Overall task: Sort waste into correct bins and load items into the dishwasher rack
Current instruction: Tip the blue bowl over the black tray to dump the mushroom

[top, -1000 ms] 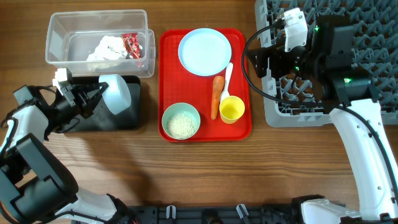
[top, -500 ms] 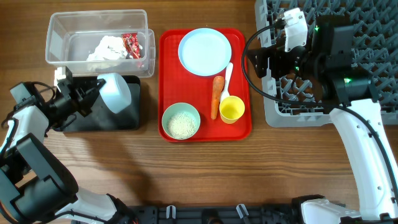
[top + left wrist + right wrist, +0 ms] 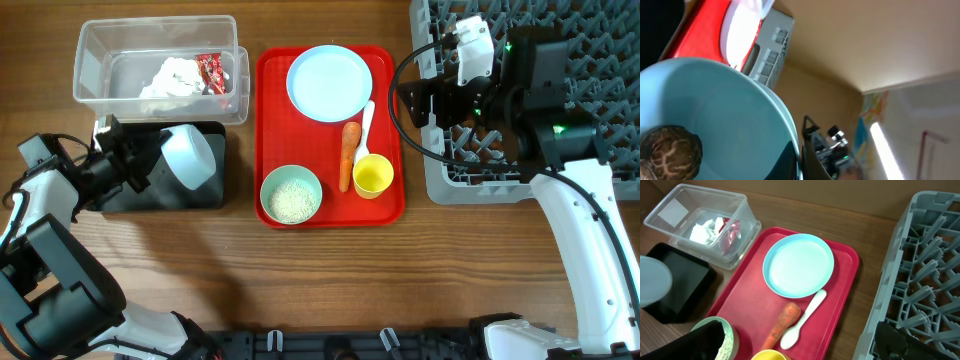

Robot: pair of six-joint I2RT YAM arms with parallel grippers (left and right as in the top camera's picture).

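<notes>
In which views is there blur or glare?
Overhead view: sharp, evenly lit. Left wrist view: the pale blue bowl is close and soft; a light strip glares lower right. Right wrist view: only its own fingers are blurred.

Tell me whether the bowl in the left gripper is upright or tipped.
Tipped: the bowl is held on its side over the black bin by the left gripper, with a brown lump inside.

— What does everything rest on?
— A brown wooden table [image 3: 300, 280], grain running nine to three
— And the room?
— Plain beige surface [image 3: 850, 40] up at twelve; a bright strip light [image 3: 883, 145] glows near four
</notes>
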